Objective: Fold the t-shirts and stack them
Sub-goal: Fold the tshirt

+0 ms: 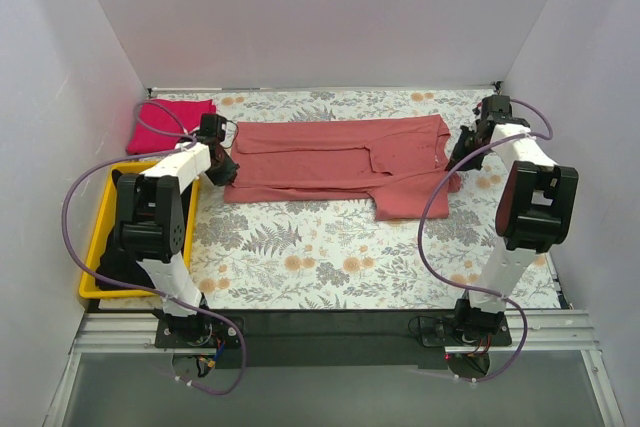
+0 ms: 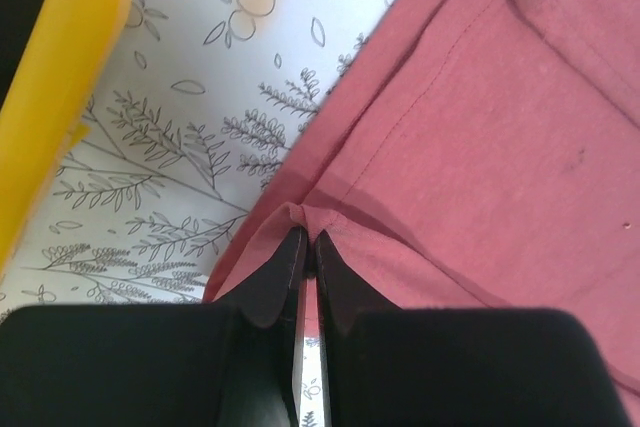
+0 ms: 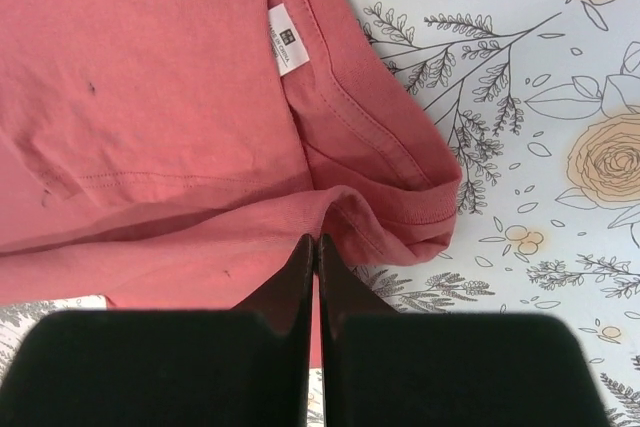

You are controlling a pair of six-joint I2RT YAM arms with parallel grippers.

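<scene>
The salmon-red t-shirt point(image 1: 340, 162) lies stretched sideways across the far half of the table, partly folded, with one sleeve hanging toward the front. My left gripper point(image 1: 226, 169) is shut on the shirt's left hem; the pinched fold shows in the left wrist view point(image 2: 305, 222). My right gripper point(image 1: 460, 160) is shut on the shirt's collar end, where the neckband and label point(image 3: 285, 39) show. A folded magenta-pink t-shirt point(image 1: 165, 125) lies at the far left corner. Something black point(image 1: 120, 265) lies in the yellow bin behind my left arm.
The yellow plastic bin point(image 1: 96, 247) stands at the left edge, its rim point(image 2: 60, 77) close to my left gripper. White walls enclose the table on three sides. The floral tablecloth point(image 1: 330, 257) covers the whole table.
</scene>
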